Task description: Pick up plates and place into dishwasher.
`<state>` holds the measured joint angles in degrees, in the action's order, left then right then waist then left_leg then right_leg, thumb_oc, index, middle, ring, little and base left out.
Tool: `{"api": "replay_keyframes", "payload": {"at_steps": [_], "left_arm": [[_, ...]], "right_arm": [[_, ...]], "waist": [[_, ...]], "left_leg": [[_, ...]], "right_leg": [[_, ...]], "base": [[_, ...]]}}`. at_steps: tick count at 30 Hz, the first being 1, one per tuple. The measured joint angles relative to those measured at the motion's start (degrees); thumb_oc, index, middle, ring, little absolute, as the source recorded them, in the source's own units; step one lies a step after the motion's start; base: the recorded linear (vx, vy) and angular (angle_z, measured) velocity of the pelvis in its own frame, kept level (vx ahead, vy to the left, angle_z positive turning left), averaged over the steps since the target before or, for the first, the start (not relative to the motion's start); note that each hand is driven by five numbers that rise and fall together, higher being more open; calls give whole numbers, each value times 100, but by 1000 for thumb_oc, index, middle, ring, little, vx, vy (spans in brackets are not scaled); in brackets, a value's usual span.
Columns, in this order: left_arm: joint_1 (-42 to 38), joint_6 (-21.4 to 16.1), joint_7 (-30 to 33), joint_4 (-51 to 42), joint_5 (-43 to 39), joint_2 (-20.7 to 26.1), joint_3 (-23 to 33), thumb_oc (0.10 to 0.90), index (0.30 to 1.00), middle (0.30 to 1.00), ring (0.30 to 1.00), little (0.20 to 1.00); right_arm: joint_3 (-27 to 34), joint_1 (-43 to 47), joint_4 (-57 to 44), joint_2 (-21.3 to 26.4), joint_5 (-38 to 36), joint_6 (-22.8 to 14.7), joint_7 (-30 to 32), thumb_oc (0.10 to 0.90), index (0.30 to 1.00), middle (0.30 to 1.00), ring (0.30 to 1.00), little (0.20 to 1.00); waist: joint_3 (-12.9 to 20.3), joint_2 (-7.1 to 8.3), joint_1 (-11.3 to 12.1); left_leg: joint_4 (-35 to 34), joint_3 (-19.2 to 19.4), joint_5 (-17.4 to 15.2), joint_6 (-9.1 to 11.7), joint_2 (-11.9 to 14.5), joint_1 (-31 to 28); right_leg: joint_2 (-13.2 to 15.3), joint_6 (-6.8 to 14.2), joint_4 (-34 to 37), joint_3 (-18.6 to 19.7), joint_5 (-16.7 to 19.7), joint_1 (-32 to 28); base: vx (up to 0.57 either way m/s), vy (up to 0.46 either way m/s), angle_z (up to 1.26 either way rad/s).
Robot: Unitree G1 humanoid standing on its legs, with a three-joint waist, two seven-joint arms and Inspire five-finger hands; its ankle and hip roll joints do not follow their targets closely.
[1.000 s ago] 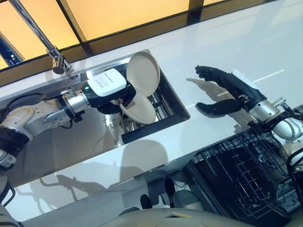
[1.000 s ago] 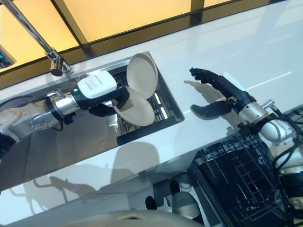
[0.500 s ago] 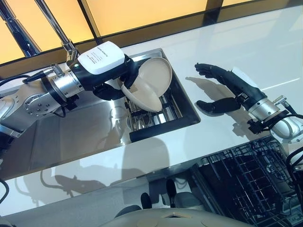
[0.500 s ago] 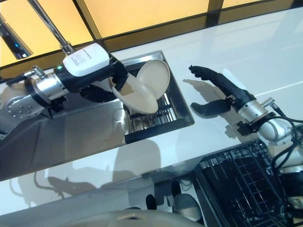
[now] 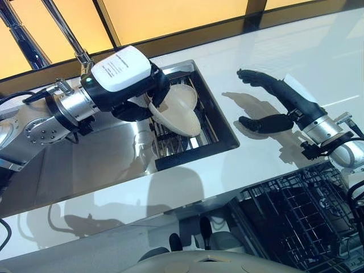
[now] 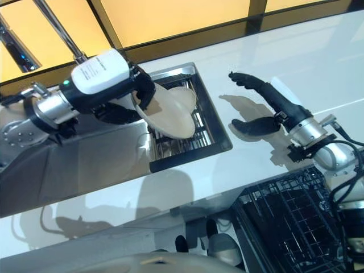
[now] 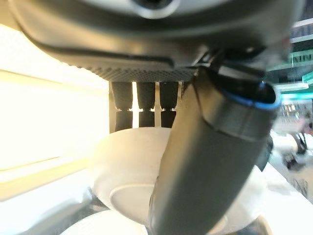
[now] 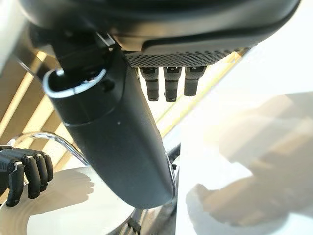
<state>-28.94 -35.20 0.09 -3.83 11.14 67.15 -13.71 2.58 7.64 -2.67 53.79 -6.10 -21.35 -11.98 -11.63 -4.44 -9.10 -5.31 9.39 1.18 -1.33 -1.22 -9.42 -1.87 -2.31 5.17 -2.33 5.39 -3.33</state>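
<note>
Left eye view: plate (image 5: 177,111) tilted, pinched between left hand (image 5: 149,101) fingers and thumb, held over the sink (image 5: 224,128) rack; right hand (image 5: 272,102) spread wide, empty, above the counter (image 5: 318,51) beside the sink

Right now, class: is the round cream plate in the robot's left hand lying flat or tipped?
Tipped. The round cream plate slants steeply over the sink's dark rack, its rim pinched by the left hand.
</note>
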Motion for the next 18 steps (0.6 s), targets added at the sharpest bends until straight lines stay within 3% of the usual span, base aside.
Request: {"api": "replay_keyframes", "payload": {"at_steps": [9, 18], "left_arm": [[24, -37, 328, 4, -2, -256, 81, 100, 300, 300, 300, 200], [23, 12, 450, -1, -325, -266, 97, 100, 300, 300, 300, 200]], "right_arm": [[158, -13, -294, 73, 1537, -573, 651, 800, 900, 900, 900, 900], [159, -13, -479, 195, 1635, -647, 682, 800, 900, 900, 900, 900]], "waist": [[1, -1, -4], [2, 1, -22]], "left_leg": [[4, -1, 0, 0, -1, -2], [6, 1, -1, -1, -3, -4]], "right_leg": [[-2, -1, 0, 8, 1, -1], [-2, -1, -1, 16, 1, 0]], "base": [[0, 0, 0], [0, 0, 0]]}}
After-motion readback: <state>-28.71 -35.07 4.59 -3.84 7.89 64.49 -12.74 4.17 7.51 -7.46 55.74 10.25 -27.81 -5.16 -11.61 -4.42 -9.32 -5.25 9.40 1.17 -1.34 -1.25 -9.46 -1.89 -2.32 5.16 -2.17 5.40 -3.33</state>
